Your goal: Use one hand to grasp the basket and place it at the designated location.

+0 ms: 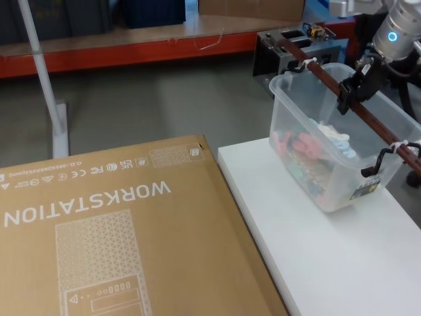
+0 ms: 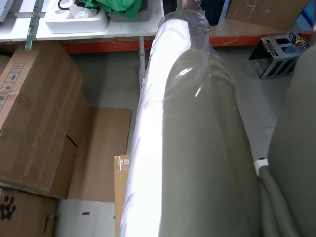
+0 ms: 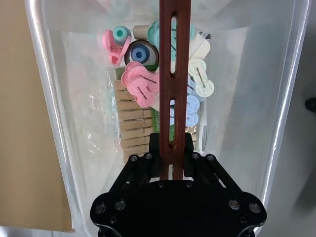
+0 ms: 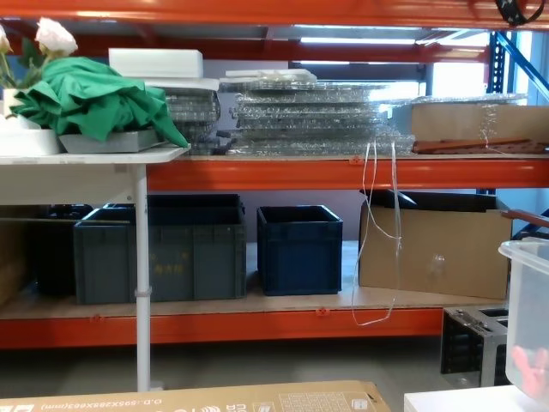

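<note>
While the right end effector (image 1: 350, 92) grips the reddish-brown handle (image 3: 174, 74) of the basket (image 1: 309, 118) at the far right of the white worktop (image 1: 316, 250), the load may tilt, since the pegs (image 3: 143, 84) lie toward 1 side.

I count one basket (image 1: 342, 148) on the white counter (image 1: 329, 250), and one printed cardboard box (image 1: 112, 230) beside that counter. On the shelf behind I see three dark crates (image 4: 298, 249).

The basket (image 1: 342, 155) sits on the table (image 1: 329, 263) — right of the cardboard box (image 1: 112, 237), pegs (image 3: 143, 86) inside.
</note>
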Tool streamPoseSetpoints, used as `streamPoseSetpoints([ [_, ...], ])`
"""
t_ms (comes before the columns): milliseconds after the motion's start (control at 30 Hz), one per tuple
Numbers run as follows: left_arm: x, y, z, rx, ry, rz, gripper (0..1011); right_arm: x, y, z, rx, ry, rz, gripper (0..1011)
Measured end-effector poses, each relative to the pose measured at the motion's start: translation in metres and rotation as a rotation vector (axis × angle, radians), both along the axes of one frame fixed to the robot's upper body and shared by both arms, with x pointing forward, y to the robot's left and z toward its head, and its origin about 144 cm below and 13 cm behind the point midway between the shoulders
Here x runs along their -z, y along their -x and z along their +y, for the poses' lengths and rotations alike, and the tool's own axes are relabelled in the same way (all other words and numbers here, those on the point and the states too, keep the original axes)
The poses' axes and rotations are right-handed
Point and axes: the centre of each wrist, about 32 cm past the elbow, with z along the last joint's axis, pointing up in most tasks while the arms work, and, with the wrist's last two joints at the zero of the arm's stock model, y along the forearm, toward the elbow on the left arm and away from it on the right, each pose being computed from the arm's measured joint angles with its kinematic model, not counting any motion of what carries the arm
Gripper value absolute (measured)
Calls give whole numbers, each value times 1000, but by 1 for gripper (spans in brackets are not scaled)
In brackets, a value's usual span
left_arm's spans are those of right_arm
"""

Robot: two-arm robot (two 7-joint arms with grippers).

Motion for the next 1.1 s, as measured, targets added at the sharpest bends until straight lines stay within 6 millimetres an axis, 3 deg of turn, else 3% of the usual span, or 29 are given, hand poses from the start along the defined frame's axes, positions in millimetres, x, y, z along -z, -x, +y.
streamPoseSetpoints([
  [1100,0,0,0,0,0,0,0,45,1,-9,92,-44,45,240],
])
